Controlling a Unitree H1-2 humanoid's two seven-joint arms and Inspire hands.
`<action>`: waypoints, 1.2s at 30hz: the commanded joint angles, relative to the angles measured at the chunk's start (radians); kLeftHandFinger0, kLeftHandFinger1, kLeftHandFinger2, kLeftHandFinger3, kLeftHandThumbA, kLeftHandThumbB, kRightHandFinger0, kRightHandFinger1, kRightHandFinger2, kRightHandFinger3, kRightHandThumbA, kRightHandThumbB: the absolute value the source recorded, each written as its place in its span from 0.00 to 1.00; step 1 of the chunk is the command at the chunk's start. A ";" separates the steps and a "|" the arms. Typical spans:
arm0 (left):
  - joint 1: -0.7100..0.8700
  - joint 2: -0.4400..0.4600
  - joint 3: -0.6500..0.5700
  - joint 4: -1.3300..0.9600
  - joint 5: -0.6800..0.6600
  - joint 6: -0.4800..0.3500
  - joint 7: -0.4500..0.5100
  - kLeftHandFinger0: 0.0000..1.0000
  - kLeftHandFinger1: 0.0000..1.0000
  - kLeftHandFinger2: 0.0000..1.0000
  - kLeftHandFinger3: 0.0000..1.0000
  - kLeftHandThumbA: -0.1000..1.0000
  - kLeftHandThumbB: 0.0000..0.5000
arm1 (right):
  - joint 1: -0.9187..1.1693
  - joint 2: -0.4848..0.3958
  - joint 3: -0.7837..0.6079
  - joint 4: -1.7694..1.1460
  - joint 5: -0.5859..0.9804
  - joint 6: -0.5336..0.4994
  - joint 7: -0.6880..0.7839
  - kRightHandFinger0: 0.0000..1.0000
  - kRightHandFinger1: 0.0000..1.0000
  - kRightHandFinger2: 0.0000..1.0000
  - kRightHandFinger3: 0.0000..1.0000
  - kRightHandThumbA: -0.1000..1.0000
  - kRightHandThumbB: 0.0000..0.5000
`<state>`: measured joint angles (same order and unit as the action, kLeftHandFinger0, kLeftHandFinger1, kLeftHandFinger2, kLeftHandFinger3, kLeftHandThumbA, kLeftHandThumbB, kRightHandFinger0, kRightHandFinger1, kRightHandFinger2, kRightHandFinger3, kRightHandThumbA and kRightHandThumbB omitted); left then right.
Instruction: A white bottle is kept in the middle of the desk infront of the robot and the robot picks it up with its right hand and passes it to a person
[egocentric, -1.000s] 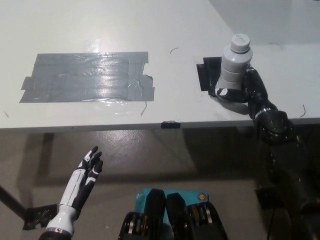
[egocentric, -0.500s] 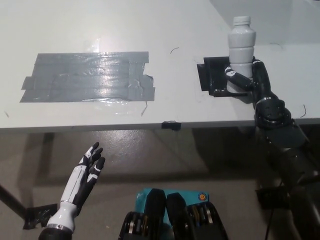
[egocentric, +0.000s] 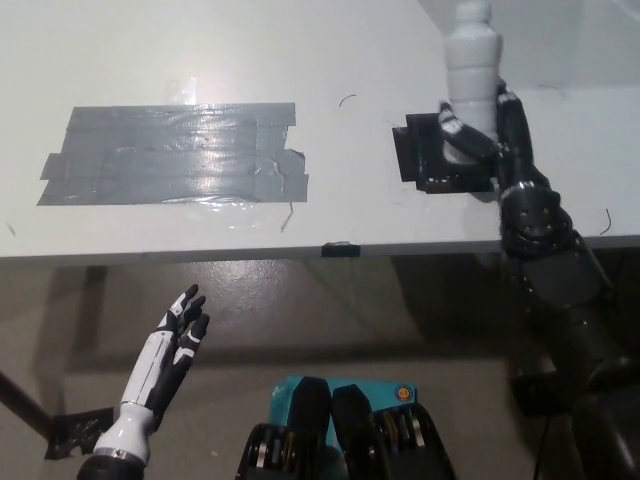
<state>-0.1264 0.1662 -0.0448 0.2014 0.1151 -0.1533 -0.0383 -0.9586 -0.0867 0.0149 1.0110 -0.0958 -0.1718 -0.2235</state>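
While held low below the desk edge: left hand (egocentric: 172, 350), white, fingers spread, empty.
Desk (egocentric: 330, 215): grey tape patch (egocentric: 172, 153) at left, black tape mark (egocentric: 430, 152) at right.
Right hand (egocentric: 490, 135): wrapped round the white bottle (egocentric: 471, 72), above the black mark.
Advice: grip kept firm, bottle kept upright, carried slowly toward the person.

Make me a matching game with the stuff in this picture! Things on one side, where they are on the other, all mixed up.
Things:
1. white bottle
2. left hand
3. grey tape patch
4. black tape square

Places or states:
A. stuck on the desk's left part
B. open, below the desk edge
C. held upright in the right hand
D. on the desk beside the right hand

Pairs: 1-C, 2-B, 3-A, 4-D
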 joint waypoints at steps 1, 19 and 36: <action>-0.019 0.011 -0.001 -0.027 0.009 -0.035 -0.004 0.91 1.00 1.00 1.00 0.91 0.12 | -0.033 0.032 0.051 -0.175 -0.045 0.067 0.036 0.10 0.58 0.92 0.95 0.00 0.27; -0.029 0.013 0.002 -0.033 -0.004 -0.019 -0.012 0.93 1.00 1.00 1.00 0.91 0.15 | -0.229 0.108 0.141 0.166 -0.075 0.080 0.033 0.06 0.56 0.90 0.87 0.00 0.32; -0.033 0.016 0.001 -0.035 -0.005 -0.020 -0.016 0.91 1.00 1.00 1.00 0.88 0.14 | -0.249 0.107 0.144 0.242 -0.074 0.040 0.033 0.03 0.52 0.87 0.83 0.00 0.34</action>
<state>-0.1396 0.1665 -0.0444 0.1981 0.1134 -0.1517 -0.0393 -1.1304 0.0131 0.1542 1.2658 -0.1566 -0.0723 -0.1852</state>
